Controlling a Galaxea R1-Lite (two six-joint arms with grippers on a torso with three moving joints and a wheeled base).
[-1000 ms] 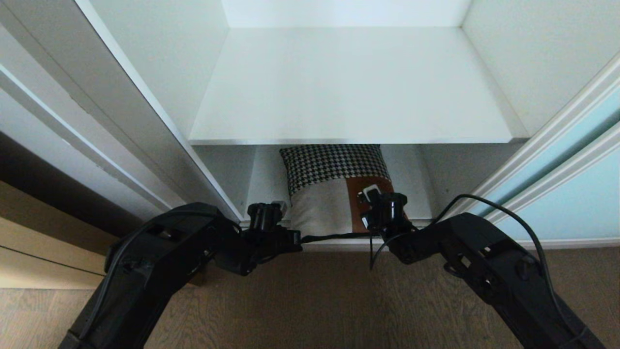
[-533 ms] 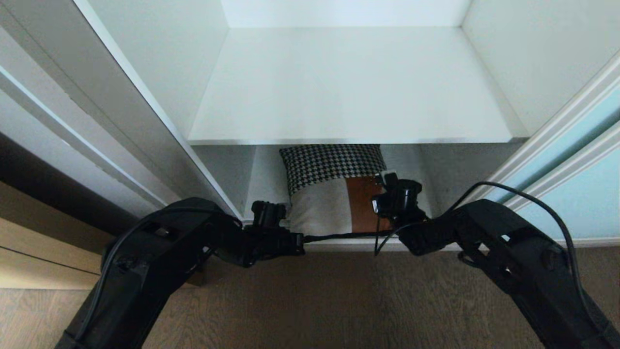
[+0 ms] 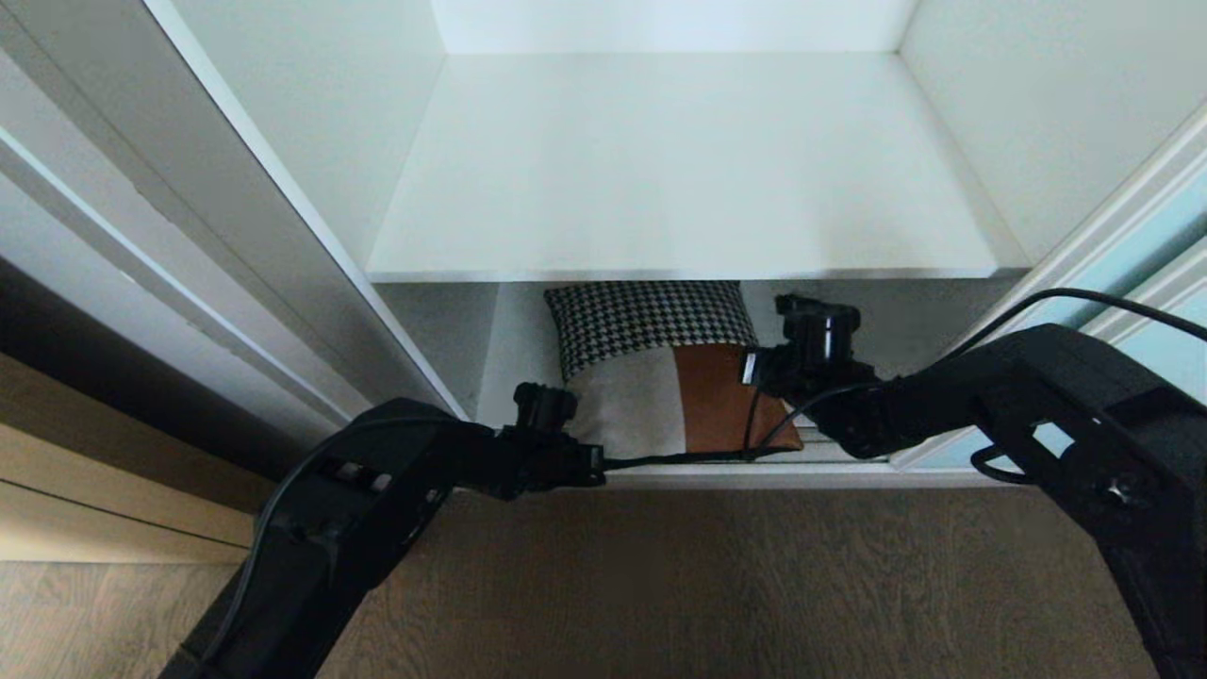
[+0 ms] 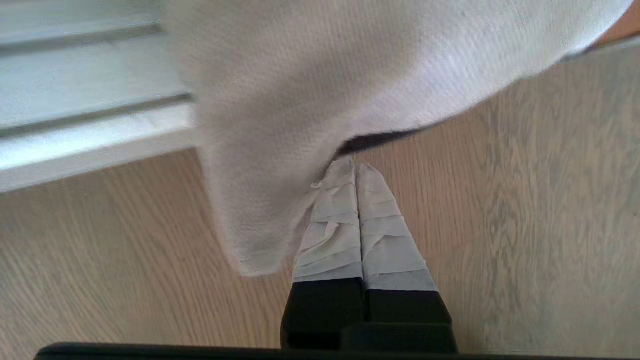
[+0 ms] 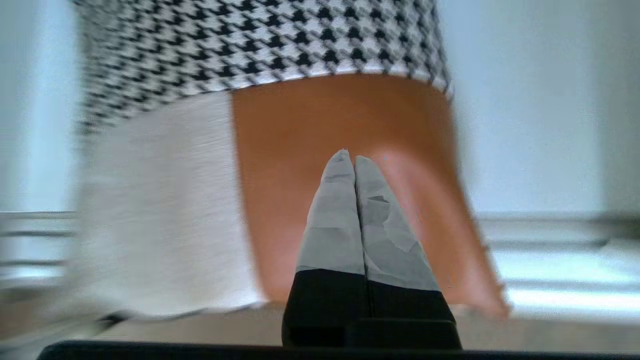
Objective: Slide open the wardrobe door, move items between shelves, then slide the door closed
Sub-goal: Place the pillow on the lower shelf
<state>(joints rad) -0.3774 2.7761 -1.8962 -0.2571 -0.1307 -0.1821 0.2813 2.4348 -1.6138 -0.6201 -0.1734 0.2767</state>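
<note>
Patchwork cushion point(image 3: 660, 377), houndstooth, cream and rust panels: lower shelf point(image 3: 509, 377), beneath upper shelf point(image 3: 679, 170). Left gripper point(image 4: 356, 167) at cushion's 7 o'clock, right gripper point(image 5: 348, 159) at 3 o'clock; fingers pressed together, empty. Aqua sliding door point(image 3: 1160, 245) at 3 o'clock.

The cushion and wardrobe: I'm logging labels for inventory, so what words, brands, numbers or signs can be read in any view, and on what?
None: no text shows in any view.
The cushion bears only a houndstooth pattern and plain white and brown panels.
The shelf, the sliding door and the floor are unmarked.
The taped fingers of the left hand and right hand carry no print.
</note>
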